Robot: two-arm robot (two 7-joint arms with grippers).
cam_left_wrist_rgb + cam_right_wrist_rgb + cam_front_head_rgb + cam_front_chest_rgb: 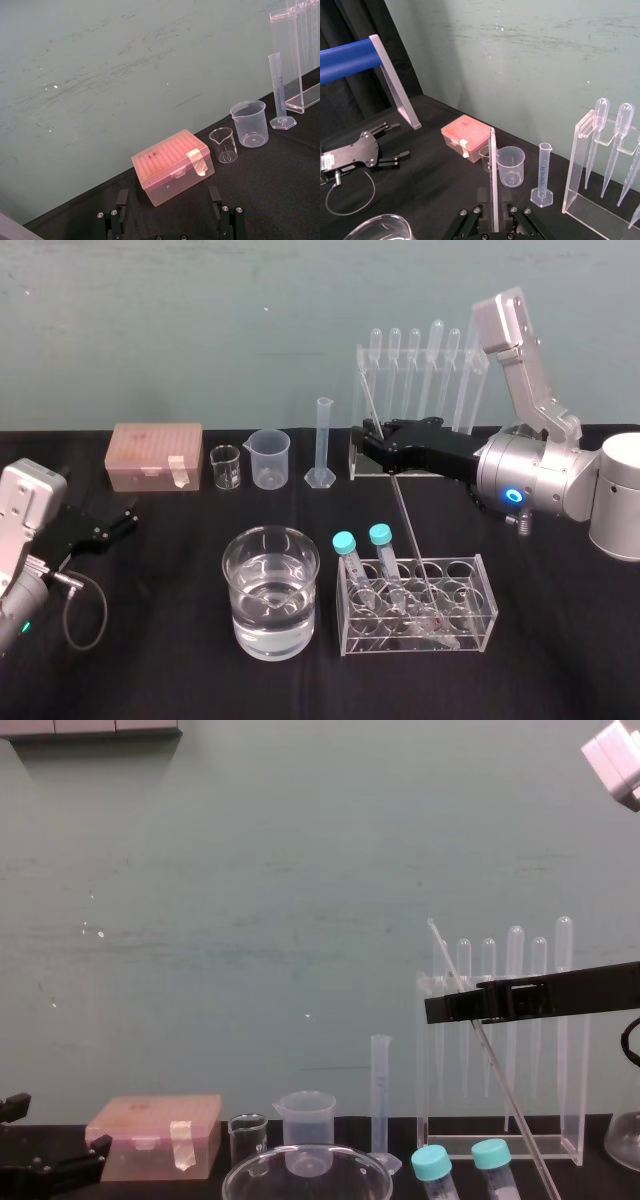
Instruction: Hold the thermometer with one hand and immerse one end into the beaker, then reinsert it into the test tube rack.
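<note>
Black cloth covers the table (560, 660). The right pincer (372, 438) reaches in from the right, raised above the table in front of the test tube rack (355, 455), and is closing on the thermometer (405, 520), not yet gripping it, around its upper part. The thermometer is tilted: its top end pokes up past the pincer toward the pipettes (415, 360) hanging in the test tube rack, and its lower end sits down inside a low clear rack (482, 608) near the front of the table, on that rack's right side. The right wrist view shows the rod (493, 170) standing up between the closing fingers. In the chest view it (510, 1105) crosses the dark pincer bar and slants down to the right. The beaker (270, 590), part full of clear liquid, stands just left of the low rack and apart from the thermometer. Two blue-capped tubes (345, 545) stand in the left end of the low rack. Along the back from left are a pink box (155, 453), a small glass beaker (225, 468), a plastic spouted beaker (270, 458) and a graduated cylinder (323, 440), then the test tube rack at the back right. The left pincer (128, 518) is parked low at the table's left edge, well apart from the task things, with fingers spread wide and nothing between them. Its fingers (120, 207) frame the pink box in the left wrist view.
</note>
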